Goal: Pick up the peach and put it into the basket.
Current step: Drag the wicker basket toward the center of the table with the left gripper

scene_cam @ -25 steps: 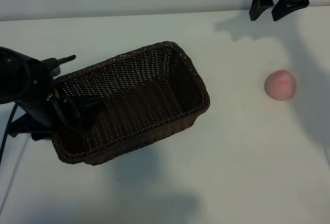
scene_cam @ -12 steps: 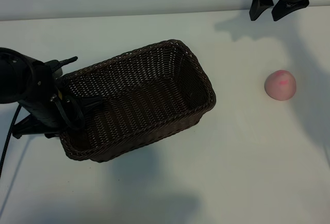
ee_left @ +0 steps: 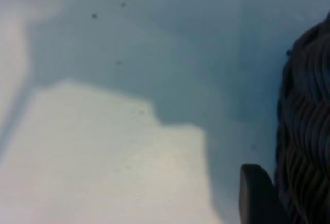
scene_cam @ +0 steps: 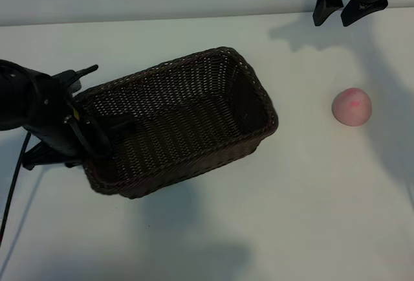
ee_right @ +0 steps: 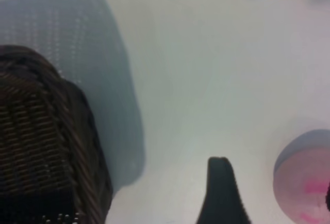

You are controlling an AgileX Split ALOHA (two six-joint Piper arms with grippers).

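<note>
The dark brown wicker basket (scene_cam: 187,116) lies slanted on the white table, left of centre. My left gripper (scene_cam: 100,135) is at its left end, shut on the end wall, with one finger (scene_cam: 119,125) inside. The left wrist view shows one finger (ee_left: 258,198) pressed against the wicker basket wall (ee_left: 304,131). The pale pink peach (scene_cam: 352,107) with its red blotch rests alone at the right. My right gripper (scene_cam: 334,17) hangs open at the far right edge, well behind the peach. In the right wrist view the peach (ee_right: 304,182) sits just past one finger (ee_right: 221,193), with the basket (ee_right: 46,146) at the left.
The white table (scene_cam: 291,197) runs bare between the basket and the peach. Its far edge meets a pale wall. A black cable (scene_cam: 13,184) trails from the left arm toward the front left.
The left gripper has closed on the basket's left end, and the basket has slid and turned to the right with it. The right gripper and the peach have stayed put.
</note>
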